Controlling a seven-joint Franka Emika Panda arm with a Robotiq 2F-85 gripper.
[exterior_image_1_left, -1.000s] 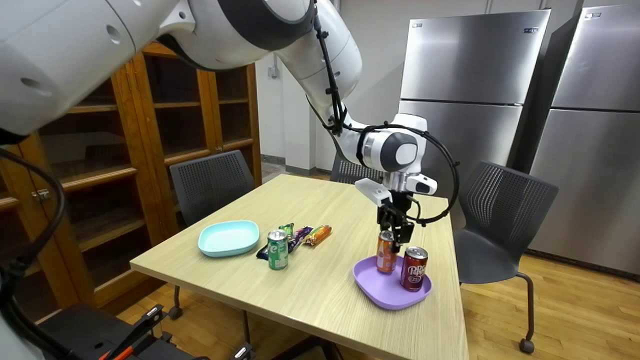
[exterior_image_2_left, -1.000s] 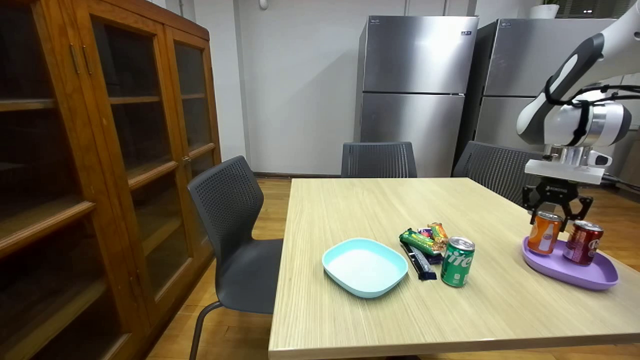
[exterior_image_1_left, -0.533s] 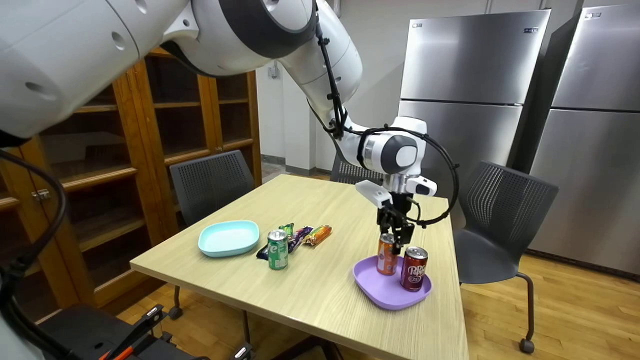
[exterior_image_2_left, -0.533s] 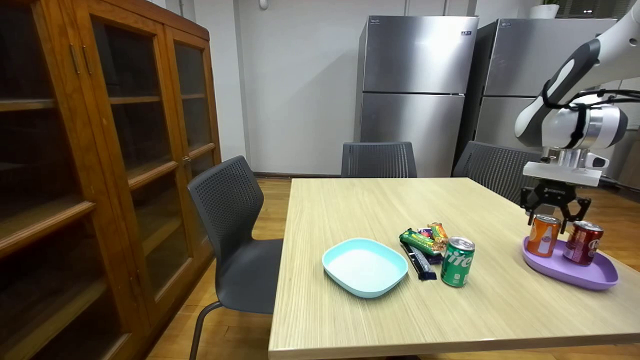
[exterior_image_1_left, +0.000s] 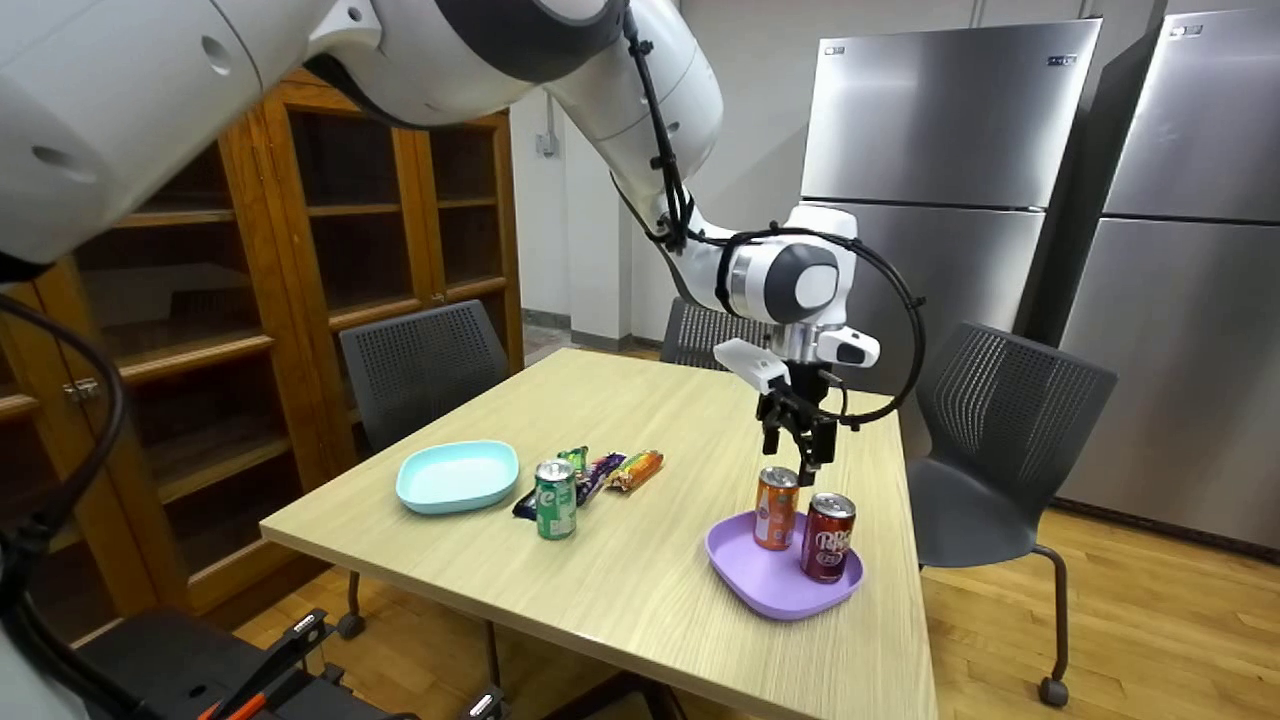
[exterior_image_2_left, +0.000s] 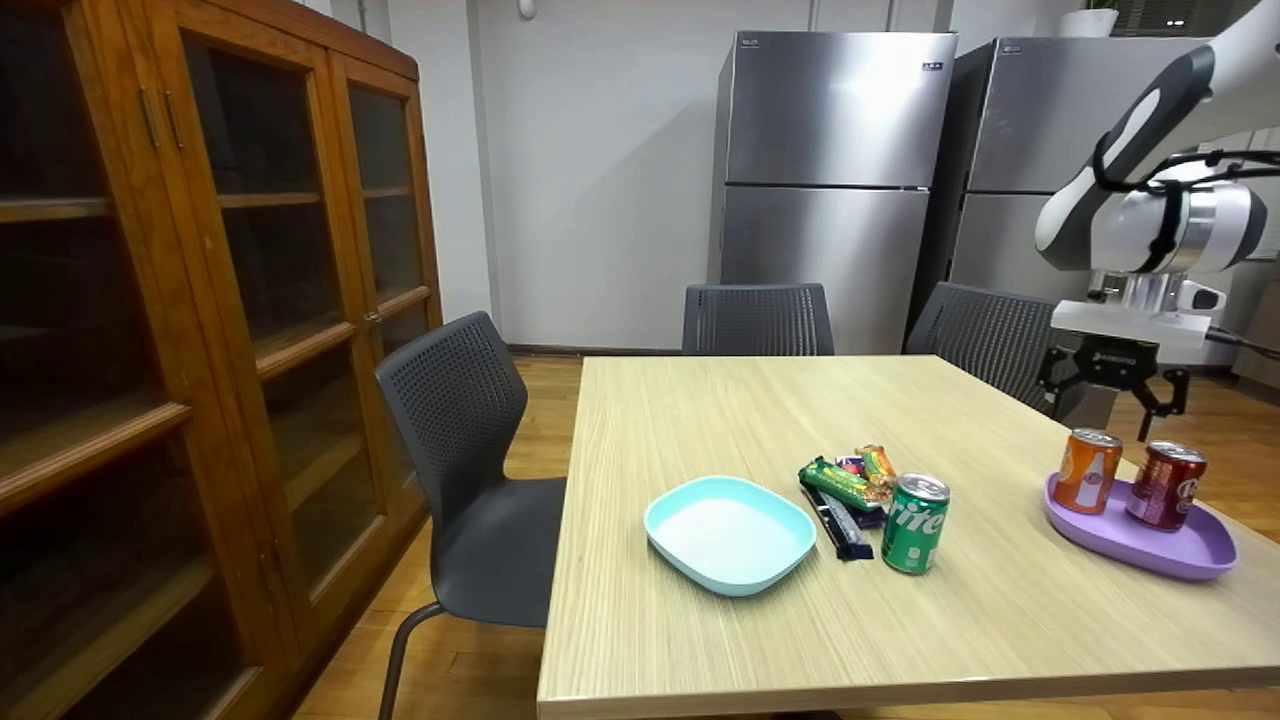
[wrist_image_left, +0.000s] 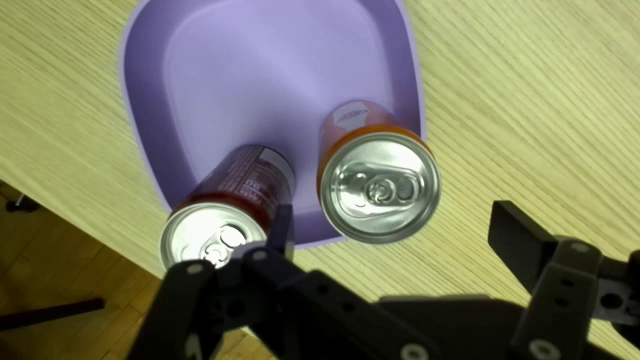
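My gripper (wrist_image_left: 392, 220) is open, with a wide gap between its fingers and nothing held. It hovers just above an orange soda can (wrist_image_left: 380, 187), as both exterior views also show. That can (exterior_image_1_left: 775, 515) stands upright on a purple plate (exterior_image_1_left: 765, 600). Close beside it on the same plate (exterior_image_2_left: 1130, 560) is a dark red Dr Pepper can (exterior_image_2_left: 1165, 490), upright too. In the wrist view one fingertip overlaps part of the red can (wrist_image_left: 245, 175); the other finger (wrist_image_left: 520, 245) is over bare tabletop.
A green Sprite can (exterior_image_2_left: 915, 530) stands mid-table beside several wrapped snack bars (exterior_image_2_left: 840, 485). Left of them lies a light blue plate (exterior_image_2_left: 730, 535). Dark chairs (exterior_image_2_left: 480, 430) surround the table (exterior_image_1_left: 640, 590). The purple plate is near a table edge.
The orange can went down slightly onto the plate. Since then my gripper has spread its fingers, let go of the can and risen above its top. The other cans have stayed put.
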